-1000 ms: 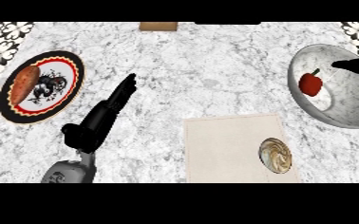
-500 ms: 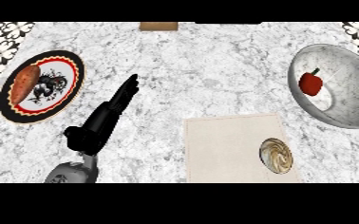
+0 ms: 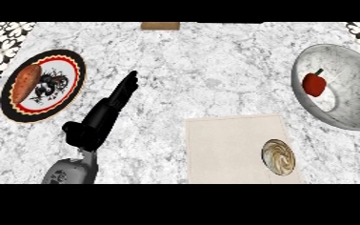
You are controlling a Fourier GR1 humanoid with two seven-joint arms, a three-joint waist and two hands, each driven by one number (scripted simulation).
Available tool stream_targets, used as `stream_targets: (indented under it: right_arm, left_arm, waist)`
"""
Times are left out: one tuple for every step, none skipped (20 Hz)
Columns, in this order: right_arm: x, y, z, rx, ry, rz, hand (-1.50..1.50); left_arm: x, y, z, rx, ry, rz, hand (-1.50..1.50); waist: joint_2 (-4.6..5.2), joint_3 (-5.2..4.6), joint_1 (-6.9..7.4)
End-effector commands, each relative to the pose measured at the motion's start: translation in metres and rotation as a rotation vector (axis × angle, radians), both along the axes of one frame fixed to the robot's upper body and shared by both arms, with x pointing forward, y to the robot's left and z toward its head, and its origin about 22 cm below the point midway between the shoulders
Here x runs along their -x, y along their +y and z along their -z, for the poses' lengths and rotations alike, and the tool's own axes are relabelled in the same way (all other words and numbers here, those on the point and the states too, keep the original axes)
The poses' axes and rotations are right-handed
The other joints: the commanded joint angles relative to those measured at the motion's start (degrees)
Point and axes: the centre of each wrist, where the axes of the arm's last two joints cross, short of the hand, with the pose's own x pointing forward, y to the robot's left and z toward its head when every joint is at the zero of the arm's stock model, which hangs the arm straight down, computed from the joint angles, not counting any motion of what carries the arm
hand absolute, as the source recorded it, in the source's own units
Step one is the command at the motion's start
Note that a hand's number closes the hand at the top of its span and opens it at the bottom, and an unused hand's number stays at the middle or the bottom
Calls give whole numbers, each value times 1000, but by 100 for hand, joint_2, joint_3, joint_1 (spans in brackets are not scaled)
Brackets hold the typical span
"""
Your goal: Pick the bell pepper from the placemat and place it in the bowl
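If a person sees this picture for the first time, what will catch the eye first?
Probably the red bell pepper, lying inside the marbled bowl at the right edge. Next, the black left hand, stretched straight over the counter, beside the patterned plate that holds a sweet potato.

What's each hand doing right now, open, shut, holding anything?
Left hand: open, fingers straight, holding nothing, over the counter.
Right hand: not in view. The bell pepper lies in the bowl.

Grey-veined white marble counter (image 3: pixel 211 62) fills the view
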Motion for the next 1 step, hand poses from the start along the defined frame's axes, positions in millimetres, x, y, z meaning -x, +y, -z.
stream_targets:
  right_arm:
    - [23,-13,-1,-28,-9,-23,-150]
  left_arm:
    - [-10,-14,-6,16,-21,22,0]
  waist:
    - [23,11,32]
